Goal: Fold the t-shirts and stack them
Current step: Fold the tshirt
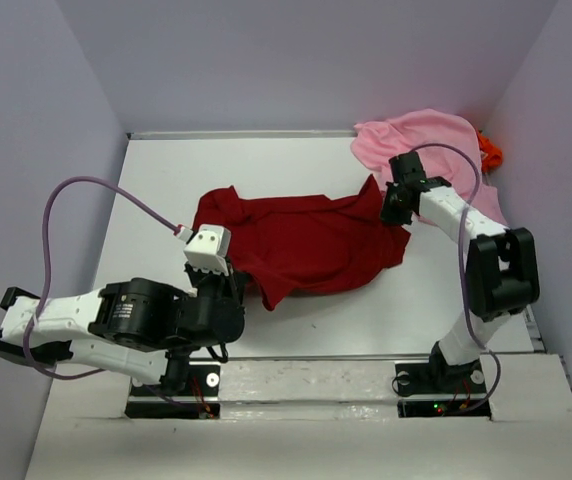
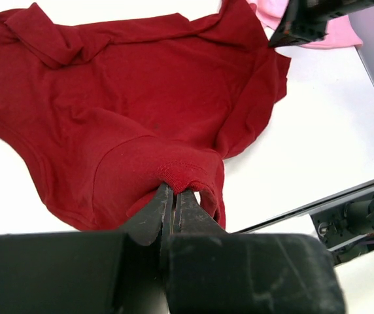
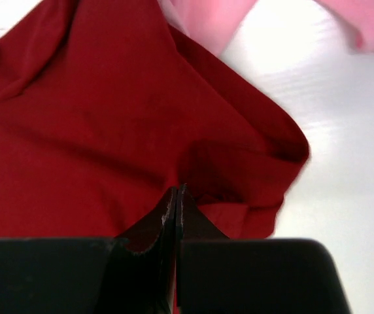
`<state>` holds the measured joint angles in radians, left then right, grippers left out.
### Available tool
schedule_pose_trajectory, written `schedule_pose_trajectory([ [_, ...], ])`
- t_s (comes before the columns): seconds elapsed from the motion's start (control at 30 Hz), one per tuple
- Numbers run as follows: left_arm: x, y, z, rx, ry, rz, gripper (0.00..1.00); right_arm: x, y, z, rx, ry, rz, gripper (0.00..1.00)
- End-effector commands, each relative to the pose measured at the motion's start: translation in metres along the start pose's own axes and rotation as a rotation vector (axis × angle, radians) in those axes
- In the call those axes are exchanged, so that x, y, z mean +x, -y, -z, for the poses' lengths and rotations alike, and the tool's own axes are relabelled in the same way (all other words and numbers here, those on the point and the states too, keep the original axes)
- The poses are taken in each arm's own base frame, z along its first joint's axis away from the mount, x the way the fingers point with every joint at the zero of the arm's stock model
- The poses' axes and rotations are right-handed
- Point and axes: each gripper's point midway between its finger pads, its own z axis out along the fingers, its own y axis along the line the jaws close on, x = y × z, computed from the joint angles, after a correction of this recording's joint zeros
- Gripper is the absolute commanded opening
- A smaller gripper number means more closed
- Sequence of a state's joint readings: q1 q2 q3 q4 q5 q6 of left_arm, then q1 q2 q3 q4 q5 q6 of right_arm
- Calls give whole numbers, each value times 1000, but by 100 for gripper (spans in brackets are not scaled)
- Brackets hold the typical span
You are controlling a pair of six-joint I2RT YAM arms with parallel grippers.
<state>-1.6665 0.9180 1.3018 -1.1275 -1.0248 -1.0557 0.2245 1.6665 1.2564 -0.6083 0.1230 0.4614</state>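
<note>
Where the white table (image 1: pixel 166 190) spreads before both arms, the dark red t-shirt (image 1: pixel 306 245) lies crumpled at its middle; the light pink t-shirt (image 1: pixel 416 135) is heaped at the far right corner, with the orange t-shirt (image 1: pixel 489 152) peeking out behind it; the left gripper (image 2: pixel 172 196) has its jaws clamped on the red shirt's near hem; the right gripper (image 3: pixel 175 196) pinches its right edge; the cloth looks light and limp, best held at hems or corners.

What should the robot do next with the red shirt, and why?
Probably pull gently outward on both sides to stretch it flat. The left gripper and right gripper each look shut on an edge of the dark red shirt, which lies bunched and wrinkled, not flat enough to fold.
</note>
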Motion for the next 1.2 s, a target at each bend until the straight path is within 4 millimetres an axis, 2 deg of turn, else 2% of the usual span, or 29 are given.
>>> schedule_pose_trajectory([
  [0.0, -14, -8, -1, -33, 71, 29, 0, -22, -27, -31, -37, 37, -19, 0],
  [0.1, -16, -7, -3, -42, 80, 11, 0, -21, -31, -56, -29, 14, -19, 0],
  [0.17, -17, -5, -3, -46, 83, 5, 0, -22, -37, -65, -43, 4, -15, 0],
  [0.3, -11, -3, -7, -61, 81, -28, 0, -26, -61, -81, -102, -20, 34, 0],
  [0.37, -7, -3, -8, -64, 74, -33, 0, -33, -66, -80, -115, -10, 28, 2],
  [0.4, -6, -3, -9, -62, 69, -32, 0, -34, -67, -76, -122, -9, 32, 24],
  [0.43, -5, -3, -8, -61, 67, -29, 0, -33, -71, -71, -130, -5, 43, 35],
  [0.47, -2, -4, -9, -59, 60, -30, 0, -29, -68, -69, -126, -9, 45, 42],
  [0.5, -2, -5, -9, -59, 60, -27, 0, -35, -70, -54, -143, 19, 42, 44],
  [0.53, -2, -7, -9, -60, 60, -22, 0, -36, -68, -46, -143, 31, 38, 47],
  [0.57, 0, -9, -9, -61, 60, -21, 0, -33, -68, -30, -161, 52, 50, 52],
  [0.73, 5, -15, -10, -65, 58, -18, 0, -26, -53, 5, -163, 95, 59, 61],
  [0.83, 6, -16, -10, -67, 57, -28, 0, -17, -43, 10, -145, 97, 63, 62],
  [1.07, 0, -10, -9, -66, 63, -37, 0, 4, -27, -14, -70, 40, 71, 62],
  [1.17, -2, -8, -9, -63, 63, -43, 0, 6, -21, -22, -33, 41, 68, 62],
])
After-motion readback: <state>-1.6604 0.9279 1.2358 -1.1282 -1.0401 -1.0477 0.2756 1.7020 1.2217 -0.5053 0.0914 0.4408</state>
